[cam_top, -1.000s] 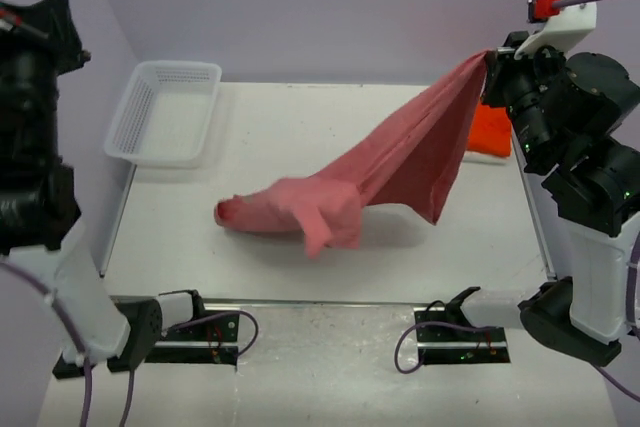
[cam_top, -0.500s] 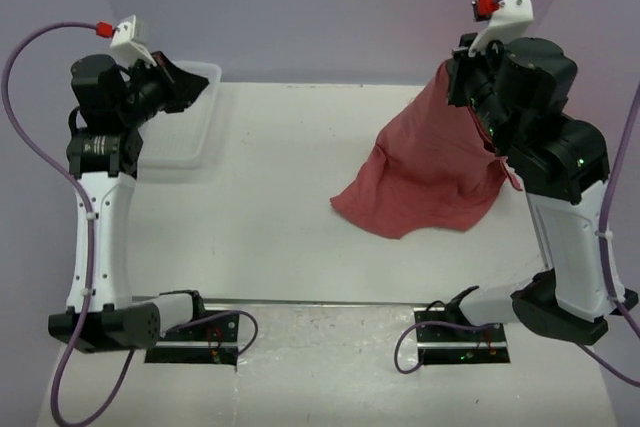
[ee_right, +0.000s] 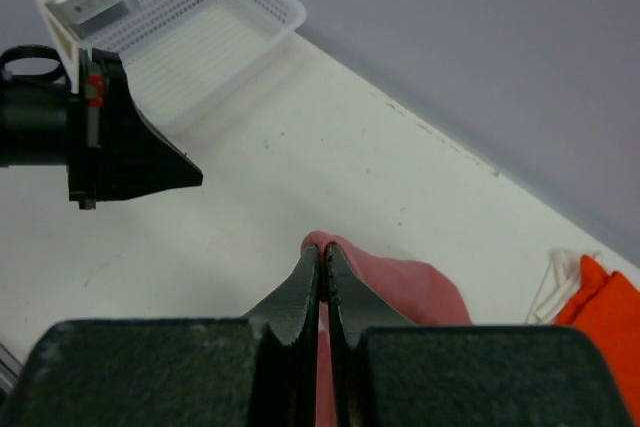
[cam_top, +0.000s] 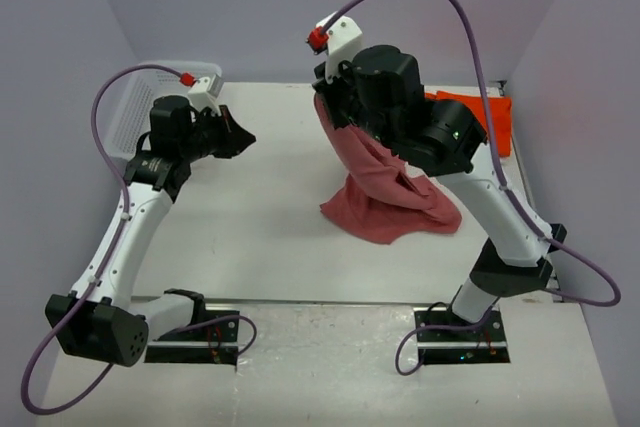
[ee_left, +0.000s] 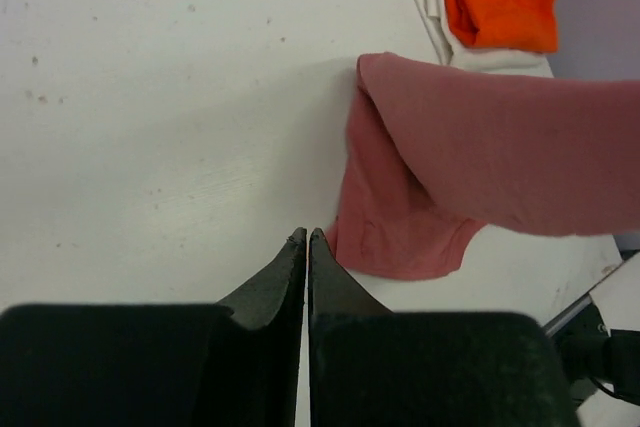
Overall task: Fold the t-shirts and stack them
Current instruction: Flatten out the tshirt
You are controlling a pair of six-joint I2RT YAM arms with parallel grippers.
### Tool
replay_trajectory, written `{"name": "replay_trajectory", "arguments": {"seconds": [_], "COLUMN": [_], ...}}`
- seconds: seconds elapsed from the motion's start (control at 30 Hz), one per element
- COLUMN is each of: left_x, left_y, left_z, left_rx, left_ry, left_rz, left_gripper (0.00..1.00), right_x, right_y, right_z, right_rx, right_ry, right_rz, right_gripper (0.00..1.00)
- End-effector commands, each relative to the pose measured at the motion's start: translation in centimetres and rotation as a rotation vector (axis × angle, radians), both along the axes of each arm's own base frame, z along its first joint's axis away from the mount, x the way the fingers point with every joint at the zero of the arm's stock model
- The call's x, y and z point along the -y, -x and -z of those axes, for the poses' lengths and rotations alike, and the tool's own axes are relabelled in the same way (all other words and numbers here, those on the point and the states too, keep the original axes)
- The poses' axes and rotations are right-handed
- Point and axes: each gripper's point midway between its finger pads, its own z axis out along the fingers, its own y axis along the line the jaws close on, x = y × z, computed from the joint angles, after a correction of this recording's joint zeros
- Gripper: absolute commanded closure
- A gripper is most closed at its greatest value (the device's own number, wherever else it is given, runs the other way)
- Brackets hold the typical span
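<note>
One dusty rose-red cloth t-shirt (cam_top: 385,202) in play: an upper edge is pinched and raised over mid-bench, the rest hangs in a long fold, and the lower part is heaped on the white bench (cam_top: 250,237) just right of centre. The long axis of the hanging cloth runs from the pinch down and toward the near right. It is not spread flat, and the sleeves cannot be made out. Right gripper (ee_right: 322,252) is clamped on that raised edge, its fingers (ee_right: 295,297) pressed together with rose cloth coming out beyond them. Left gripper (cam_top: 238,137) hangs above the far-left bench, closed tip to tip on nothing and apart from the cloth. The shirt lies to this gripper's right across bare bench, and its nose points that way. In the left wrist view the nearest cloth is the hanging fold and a low corner resting on the bench. Judgement: the left arm is the free one. It would need to part its fingers and reach right for a second corner to stretch the shirt between both arms. Bright orange cloth t-shirt (cam_top: 490,122) lies on a white cloth t-shirt (ee_left: 430,17) at the far right, well apart from both grippers. White plastic mesh basket (cam_top: 125,132) sits far left, behind the left arm.
</note>
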Motion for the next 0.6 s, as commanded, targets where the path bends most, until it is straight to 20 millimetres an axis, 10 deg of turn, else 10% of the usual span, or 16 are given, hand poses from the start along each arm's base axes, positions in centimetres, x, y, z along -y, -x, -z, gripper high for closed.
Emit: {"name": "replay_trajectory", "arguments": {"seconds": [0.0, 0.17, 0.4, 0.57], "left_x": [-1.9, 0.5, 5.5, 10.6], "left_y": [-0.8, 0.1, 2.2, 5.2], "left_z": [0.5, 6.1, 11.4, 15.7], "left_rx": [0.015, -0.139, -0.253, -0.322], "left_ry": [-0.096, -0.064, -0.069, -0.17], "left_rz": [-0.074, 0.025, 0.049, 0.141], "left_gripper": [0.98, 0.82, 0.61, 0.63], "right_x": [4.2, 9.7, 12.6, 14.8], "right_y": [1.0, -1.4, -2.2, -3.9], "right_z": [-7.5, -7.2, -6.4, -4.4], "right_rx": [0.2, 0.244, 0.241, 0.183], "right_ry": [-0.072, 0.009, 0.019, 0.03], "right_rz": [0.125, 0.354, 0.459, 0.539], "right_gripper": [1.0, 1.0, 1.0, 1.0]}}
